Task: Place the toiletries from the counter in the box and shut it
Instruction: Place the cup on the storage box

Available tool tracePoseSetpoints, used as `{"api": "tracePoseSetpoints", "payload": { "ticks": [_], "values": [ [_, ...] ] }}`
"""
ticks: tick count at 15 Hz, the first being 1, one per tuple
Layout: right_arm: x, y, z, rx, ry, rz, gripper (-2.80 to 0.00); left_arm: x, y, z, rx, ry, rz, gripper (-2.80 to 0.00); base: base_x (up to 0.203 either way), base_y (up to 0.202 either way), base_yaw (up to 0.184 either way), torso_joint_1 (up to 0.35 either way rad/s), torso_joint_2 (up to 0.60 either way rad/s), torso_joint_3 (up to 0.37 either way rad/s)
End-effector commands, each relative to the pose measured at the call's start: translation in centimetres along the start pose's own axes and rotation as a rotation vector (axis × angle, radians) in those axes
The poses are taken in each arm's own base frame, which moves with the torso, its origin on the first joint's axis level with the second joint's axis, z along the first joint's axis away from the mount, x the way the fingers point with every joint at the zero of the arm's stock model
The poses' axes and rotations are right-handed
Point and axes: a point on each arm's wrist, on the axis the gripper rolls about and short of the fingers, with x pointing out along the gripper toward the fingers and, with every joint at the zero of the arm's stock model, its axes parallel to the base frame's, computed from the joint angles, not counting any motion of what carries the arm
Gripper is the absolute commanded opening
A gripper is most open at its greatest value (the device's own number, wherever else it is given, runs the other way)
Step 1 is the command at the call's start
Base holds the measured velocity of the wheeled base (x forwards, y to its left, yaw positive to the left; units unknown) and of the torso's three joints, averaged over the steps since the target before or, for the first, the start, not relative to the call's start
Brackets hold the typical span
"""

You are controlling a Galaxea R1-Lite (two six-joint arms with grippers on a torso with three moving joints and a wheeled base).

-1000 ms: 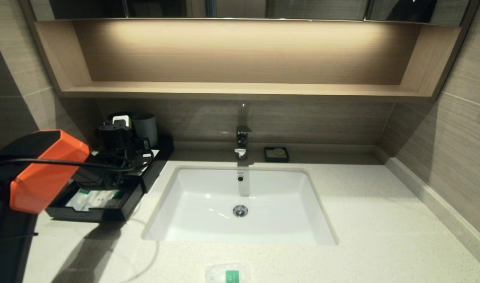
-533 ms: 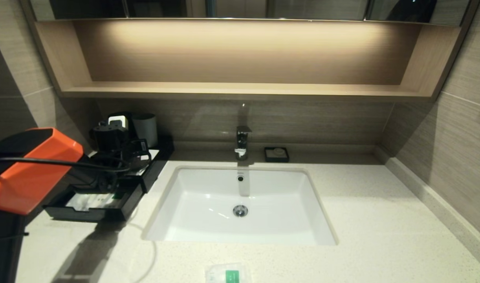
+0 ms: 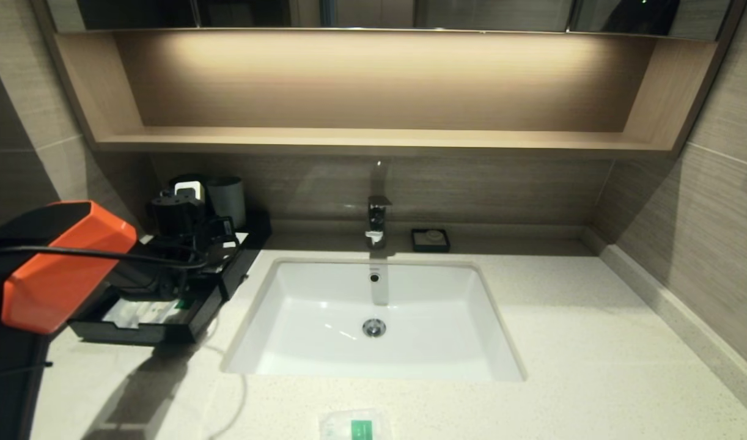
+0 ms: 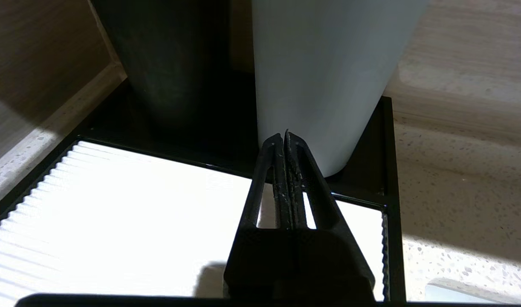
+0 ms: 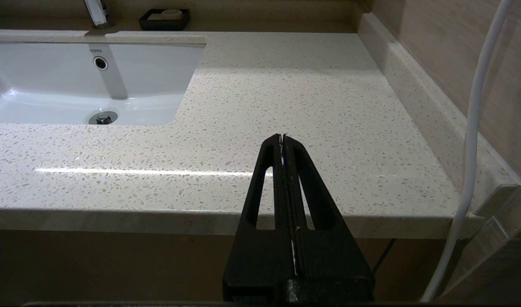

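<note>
The black box (image 3: pixel 135 333) stands on the counter (image 3: pixel 593 342) left of the sink, its front drawer pulled out. Plastic-wrapped packets with green labels (image 3: pixel 142 310) lie in the drawer. A small squarish packet (image 3: pixel 355 426) lies on the counter's near edge in front of the sink. My left gripper (image 3: pixel 217 238) is shut and empty over the box's white top panel (image 4: pixel 115 204), its tips (image 4: pixel 285 134) at the foot of a pale cup (image 4: pixel 324 76). My right gripper (image 5: pixel 282 137) is shut and empty, held off the counter's front edge on the right, and is out of the head view.
A white sink (image 3: pixel 373 318) with a faucet (image 3: pixel 376 223) sits mid-counter. A small black soap dish (image 3: pixel 430 239) stands behind it. A dark cup (image 4: pixel 175 59) stands beside the pale one at the back of the box. A wall runs along the right.
My left arm swung a little to the left and came back right, ending near where it was. The drawer and packets have not moved.
</note>
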Motion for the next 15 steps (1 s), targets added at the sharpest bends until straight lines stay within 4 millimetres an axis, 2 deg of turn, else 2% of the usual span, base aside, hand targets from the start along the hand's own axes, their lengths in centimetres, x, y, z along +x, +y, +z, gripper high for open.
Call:
{"api": "tracePoseSetpoints", "payload": {
  "ticks": [1, 15],
  "values": [
    [0.0, 0.0, 0.0, -0.001, 0.002, 0.000, -2.80, 0.7, -0.1, -0.7, -0.001, -0.002, 0.001, -2.80, 0.000, 0.000, 0.000, 0.000, 0.00, 0.000],
    [0.0, 0.0, 0.0, -0.001, 0.002, 0.002, -2.80, 2.0, -0.6, -0.7, -0.007, -0.035, -0.005, -2.80, 0.000, 0.000, 0.000, 0.000, 0.00, 0.000]
  ]
}}
